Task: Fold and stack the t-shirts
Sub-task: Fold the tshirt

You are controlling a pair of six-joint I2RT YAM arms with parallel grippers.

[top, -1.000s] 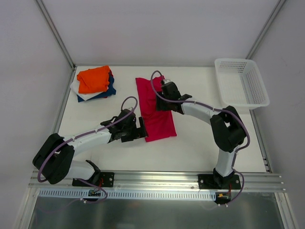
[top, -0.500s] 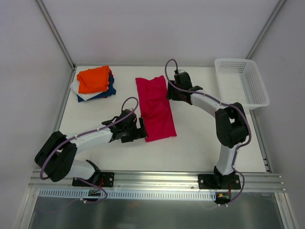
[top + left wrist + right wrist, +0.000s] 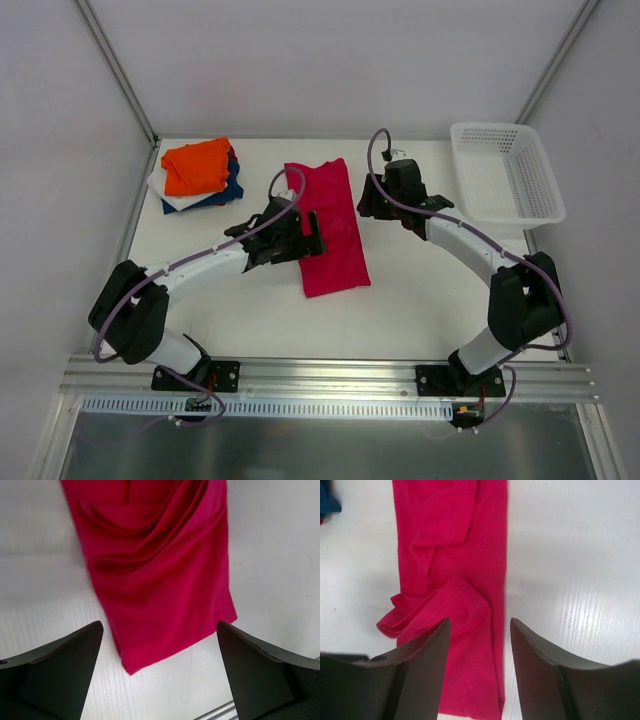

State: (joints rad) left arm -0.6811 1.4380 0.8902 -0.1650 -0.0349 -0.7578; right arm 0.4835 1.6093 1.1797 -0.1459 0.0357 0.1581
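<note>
A crimson-red t-shirt (image 3: 332,235) lies folded into a long strip at the table's middle, with rumpled folds near its far end. My left gripper (image 3: 308,238) hovers open over the strip's left side; in the left wrist view (image 3: 160,680) the shirt's near end (image 3: 160,580) shows between its wide-apart fingers. My right gripper (image 3: 366,205) is open and empty at the strip's right edge near the far end; in the right wrist view (image 3: 480,665) the shirt (image 3: 455,555) lies below it. A folded stack at the far left has the orange shirt (image 3: 197,166) on navy (image 3: 228,191) and white (image 3: 168,197) ones.
A white plastic mesh basket (image 3: 506,172) stands at the far right corner. Metal frame posts rise at the table's back corners. An aluminium rail runs along the near edge by the arm bases.
My left gripper moved from beside the shirt's near left corner up over its left middle. My right gripper lifted off the shirt's far end and moved right.
</note>
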